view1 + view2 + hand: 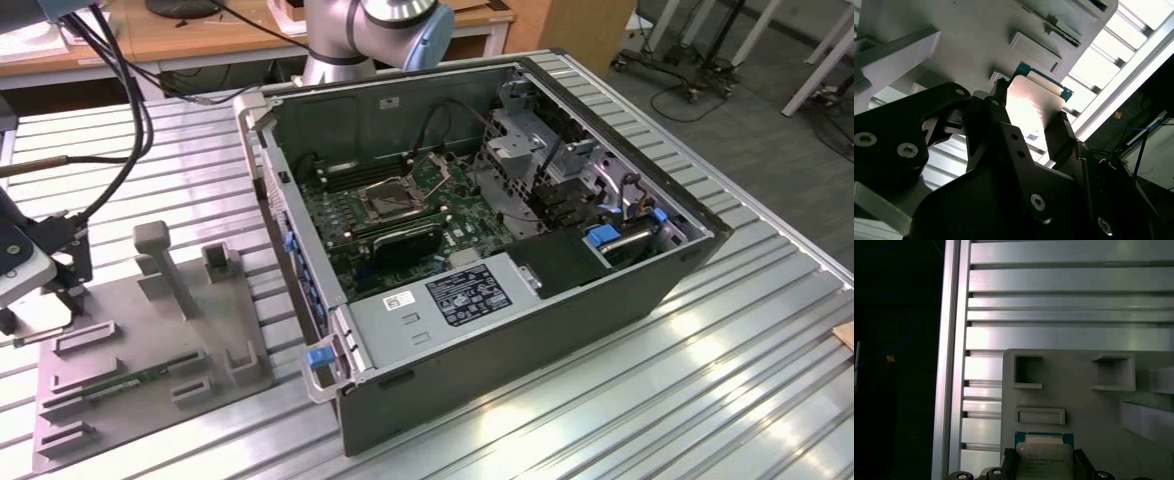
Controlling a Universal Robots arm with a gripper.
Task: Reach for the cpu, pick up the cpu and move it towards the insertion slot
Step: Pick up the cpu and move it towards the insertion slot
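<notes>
The cpu (pixel 1035 106), a flat square chip with a pale metal top and a thin green rim, sits between my gripper's (pixel 1030 131) two black fingers, which press on its opposite edges. In the first wrist view the cpu (pixel 1044 457) is over the grey holder (pixel 1094 405), again inside the gripper (pixel 1045 466). In the exterior view the gripper (pixel 27 300) is at the far left, above the holder's (pixel 147 350) end. The insertion slot (pixel 396 203), a silver-framed square socket, lies on the motherboard inside the open computer case, well off to the exterior view's right.
The open computer case (pixel 534 330) has raised walls around the motherboard, with drive cages and cables along one side. A green memory stick (pixel 134 380) lies in the holder, which also has upright posts (pixel 158 265). A ribbed metal table (pixel 667 400) carries everything.
</notes>
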